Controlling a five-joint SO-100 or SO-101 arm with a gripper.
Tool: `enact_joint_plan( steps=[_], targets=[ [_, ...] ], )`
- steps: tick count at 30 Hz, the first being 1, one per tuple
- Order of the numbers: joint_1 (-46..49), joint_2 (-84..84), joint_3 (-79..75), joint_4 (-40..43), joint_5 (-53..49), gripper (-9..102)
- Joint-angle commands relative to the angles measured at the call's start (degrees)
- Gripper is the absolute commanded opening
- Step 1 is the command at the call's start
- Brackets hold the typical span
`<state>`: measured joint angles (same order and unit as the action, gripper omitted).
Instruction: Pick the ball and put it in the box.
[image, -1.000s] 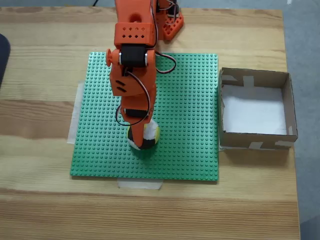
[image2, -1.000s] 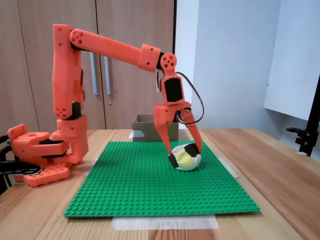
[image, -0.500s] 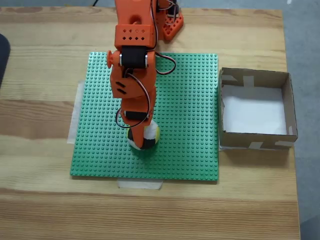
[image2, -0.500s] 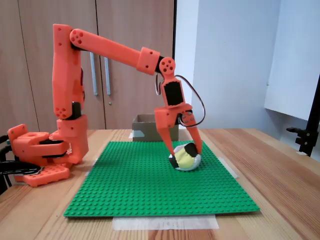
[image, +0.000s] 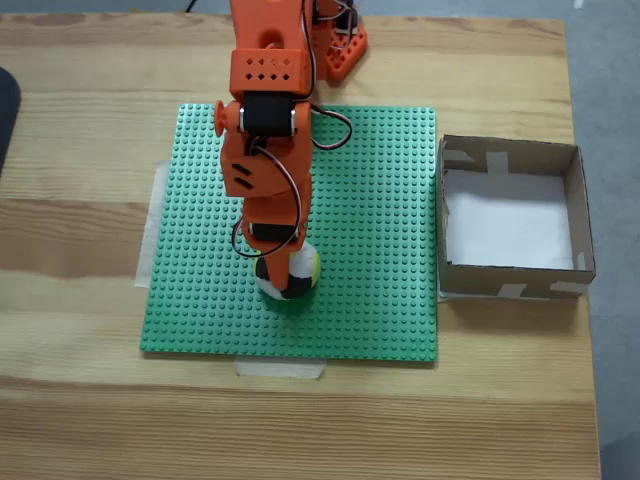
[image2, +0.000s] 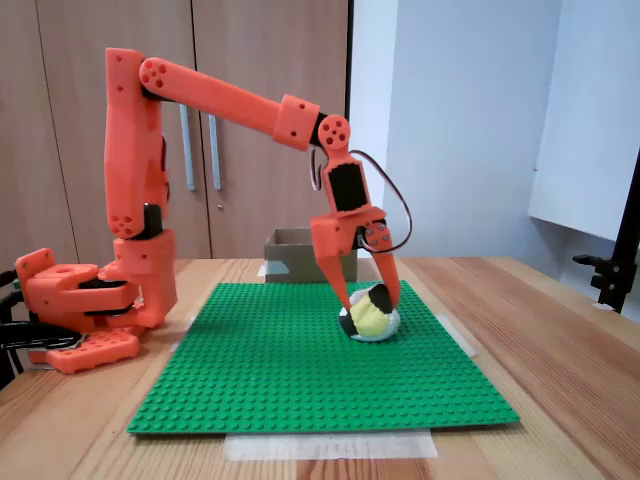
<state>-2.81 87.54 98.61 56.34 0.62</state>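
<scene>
The ball (image: 301, 277), patched yellow, black and white, rests on the green studded baseplate (image: 380, 200) near its front middle. My orange gripper (image: 285, 275) comes down on it from above, one finger on each side, pressing its flanks. From the side, the ball (image2: 370, 320) still sits on the baseplate, and the gripper (image2: 368, 301) straddles its top. The brown cardboard box (image: 508, 282), white inside, stands on the table just off the baseplate's right edge. In the side view the box (image2: 290, 255) lies behind the arm.
The arm's base (image2: 80, 310) stands at the left of the side view, at the edge of the table. Pale tape (image: 280, 368) holds the baseplate to the wooden table (image: 90, 400). The table ends just right of the box.
The fingers have drawn in against the ball's sides and the wrist has tilted slightly. The ball stays at the same spot on the baseplate.
</scene>
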Motion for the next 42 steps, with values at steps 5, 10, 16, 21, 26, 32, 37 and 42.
enact_joint_plan(
  steps=[5, 10, 16, 21, 26, 32, 37, 42],
  targets=[
    [0.18, 1.76, 0.79, -0.97, -1.93, 15],
    [0.53, 3.52, 0.97, -1.05, -2.72, 6],
    [0.53, 6.86, 0.97, -0.18, -2.90, -1],
    [0.62, 10.90, 0.44, 1.49, -2.37, -1],
    [-0.09, 15.21, -1.14, 4.13, -1.49, -1],
    [-2.81, 19.34, -4.22, 8.61, -0.62, -1],
    [-4.66, 21.97, -6.42, 10.72, 0.44, -1],
    [-6.50, 25.14, -7.65, 10.90, 0.88, -1]
  ],
)
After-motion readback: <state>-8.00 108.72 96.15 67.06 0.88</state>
